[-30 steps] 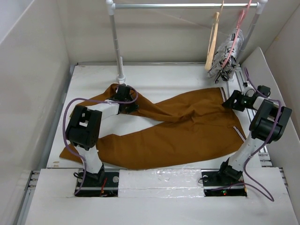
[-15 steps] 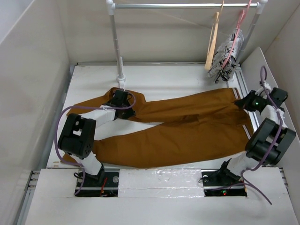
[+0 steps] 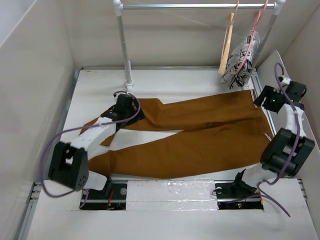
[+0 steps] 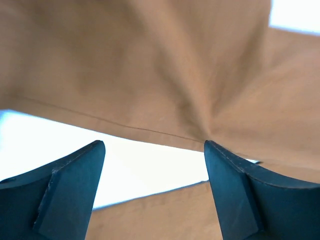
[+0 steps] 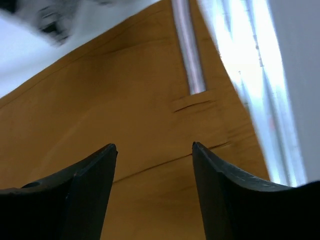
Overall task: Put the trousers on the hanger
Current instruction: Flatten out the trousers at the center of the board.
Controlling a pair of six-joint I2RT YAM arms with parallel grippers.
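The rust-brown trousers (image 3: 200,135) lie spread flat across the white table, waistband to the right and both legs running left. My left gripper (image 3: 127,106) hovers over the end of the far leg. In the left wrist view it (image 4: 155,147) is open, with trouser fabric (image 4: 150,75) and a strip of bare table between its fingers. My right gripper (image 3: 262,99) is above the waistband's far right corner. It (image 5: 154,147) stands open over the brown cloth (image 5: 125,100), holding nothing. The tan wooden hanger (image 3: 228,40) hangs bare on the rail at the back right.
A metal rail (image 3: 190,6) on a white post (image 3: 124,45) spans the back. A pink hanger with black-and-white patterned cloth (image 3: 241,59) hangs beside the wooden one. White walls enclose the table; the right wall (image 3: 287,75) stands close to my right arm.
The crumpled trousers have been pulled out straight and flat. The left gripper, shut on the fabric earlier, has let go and now stands open. The left arm has lifted and drawn back a little.
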